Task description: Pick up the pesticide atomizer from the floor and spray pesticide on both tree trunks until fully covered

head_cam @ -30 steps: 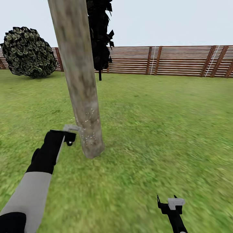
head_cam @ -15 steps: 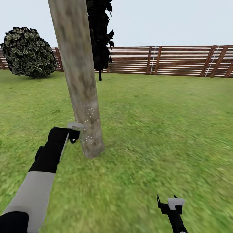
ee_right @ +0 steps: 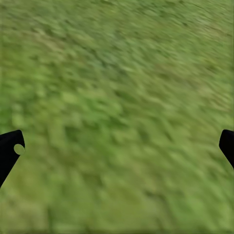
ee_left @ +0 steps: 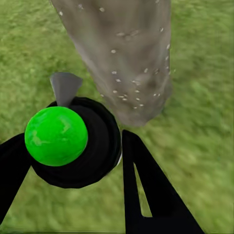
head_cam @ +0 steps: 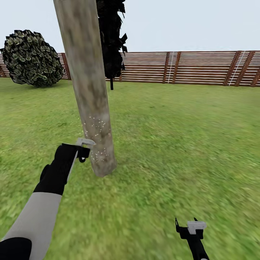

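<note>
L gripper clamps the pesticide atomizer (green dot on top) just beside the tree trunk, which carries white pesticide specks. R gripper hangs spread wide, w/ nothing in it, over grass.

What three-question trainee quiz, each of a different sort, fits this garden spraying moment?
1. True or false: the right gripper holds the small dark atomizer bottle with the bright green dot.
2. White pesticide specks sit on which part of the thick grey-brown tree trunk? A top, B lower part, C nowhere.
3. Fill in: the brown slatted wooden fence stands ___ the trunk.

Key: 1 false, the left gripper holds it; 2 B; 3 behind.
</note>
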Robot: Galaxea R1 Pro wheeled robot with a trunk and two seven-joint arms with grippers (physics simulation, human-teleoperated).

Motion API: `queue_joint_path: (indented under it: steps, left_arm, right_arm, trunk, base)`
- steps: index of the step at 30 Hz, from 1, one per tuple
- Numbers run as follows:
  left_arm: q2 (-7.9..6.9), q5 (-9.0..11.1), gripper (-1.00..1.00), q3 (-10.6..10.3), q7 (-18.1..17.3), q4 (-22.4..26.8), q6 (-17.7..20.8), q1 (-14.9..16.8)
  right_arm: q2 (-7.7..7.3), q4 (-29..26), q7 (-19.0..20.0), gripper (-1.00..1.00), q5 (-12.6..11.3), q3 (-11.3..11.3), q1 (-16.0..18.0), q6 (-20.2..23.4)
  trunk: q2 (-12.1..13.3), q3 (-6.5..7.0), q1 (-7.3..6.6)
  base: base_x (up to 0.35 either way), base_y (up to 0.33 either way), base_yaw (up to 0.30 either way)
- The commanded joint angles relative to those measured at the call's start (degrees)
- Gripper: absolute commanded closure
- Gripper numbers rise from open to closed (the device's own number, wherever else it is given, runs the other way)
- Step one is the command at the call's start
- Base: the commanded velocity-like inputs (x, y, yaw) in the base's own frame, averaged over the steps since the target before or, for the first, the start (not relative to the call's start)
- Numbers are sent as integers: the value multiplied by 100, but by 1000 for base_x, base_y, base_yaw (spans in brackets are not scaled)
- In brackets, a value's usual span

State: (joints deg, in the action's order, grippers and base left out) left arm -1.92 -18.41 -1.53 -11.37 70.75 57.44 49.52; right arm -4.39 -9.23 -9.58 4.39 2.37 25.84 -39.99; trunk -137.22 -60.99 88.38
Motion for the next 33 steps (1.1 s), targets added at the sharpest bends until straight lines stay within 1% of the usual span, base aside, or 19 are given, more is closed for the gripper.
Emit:
queue_joint_path:
  steps: [1,3,4,5,7,10,12,17,18,19,21,22,23,24,26,27,28,30,33]
  left_arm:
    - [-17,11,100,27,-3,-16,-3,-1]
    - [-136,8,100,192,-4,-52,-18,-8]
    - [-216,7,100,245,3,-63,-23,-16]
    - [-246,6,100,256,14,-68,-26,-23]
    - [-278,2,100,268,36,-120,-32,-54]
    - [-294,-11,100,268,74,-481,-76,-184]
    - [-288,-14,100,267,82,-707,-222,-288]
    - [-289,1,100,314,122,-1701,-1313,-540]
    - [-287,3,100,508,132,-1904,-1620,-560]
    - [-267,4,100,757,167,-1989,-1821,-567]
    - [-232,15,100,1110,301,-2068,-2153,-574]
    - [-212,21,100,1181,380,-2122,-2312,-589]
    - [-139,17,100,1283,674,-2403,-2758,-638]
    - [-119,24,100,1313,863,-2599,-2948,-653]
    - [-95,67,100,1334,1052,-2989,-3144,-675]
    - [-60,137,100,1338,1128,-3346,-3381,-682]
    - [-19,199,100,1343,1218,-3704,-3816,-686]
    - [38,250,100,1352,1350,-4009,-4270,-693]
    - [99,263,100,1359,1473,-4443,-4464,-704]
  right_arm:
    - [0,0,0,-100,0,0,0,0]
    - [0,0,0,-100,0,0,0,0]
    - [0,0,0,-100,0,0,0,0]
    - [0,0,0,-100,0,0,0,0]
    - [0,0,0,-100,0,3,0,0]
    - [0,0,0,-100,0,2,0,0]
    - [0,0,0,-100,0,2,0,0]
    - [0,0,0,-100,0,1,0,0]
    - [0,0,0,-100,0,0,0,0]
    - [0,3,0,-100,0,0,0,0]
    - [3,47,0,-100,2,6,0,0]
    - [5,82,0,-100,1,8,0,0]
    - [8,127,0,-100,0,11,0,0]
    - [8,142,0,-100,0,13,0,0]
    - [9,152,2,-100,0,16,0,0]
    - [12,155,5,-100,0,17,0,0]
    - [15,157,7,-100,0,17,0,0]
    - [17,158,9,-100,0,17,0,0]
    - [23,157,9,-100,0,18,0,0]
  trunk:
    - [0,0,0]
    - [0,0,0]
    - [0,0,0]
    - [0,0,0]
    - [0,0,0]
    - [0,0,0]
    - [0,0,0]
    - [0,0,0]
    - [0,0,0]
    - [0,0,0]
    - [0,0,0]
    - [0,0,0]
    - [0,0,0]
    - [0,0,0]
    - [0,0,0]
    - [0,0,0]
    - [0,0,0]
    - [0,0,0]
    - [0,0,0]
  base:
    - [66,52,0]
    - [171,150,0]
    - [224,201,0]
    - [230,207,0]
    - [233,209,0]
    - [75,67,0]
    - [18,16,0]
    - [2,2,0]
    - [0,0,0]
    - [0,0,0]
    - [0,0,0]
    - [0,0,0]
    - [0,0,0]
    - [0,0,0]
    - [0,0,0]
    - [0,0,0]
    - [0,0,0]
    - [0,0,0]
    - [0,-2,0]
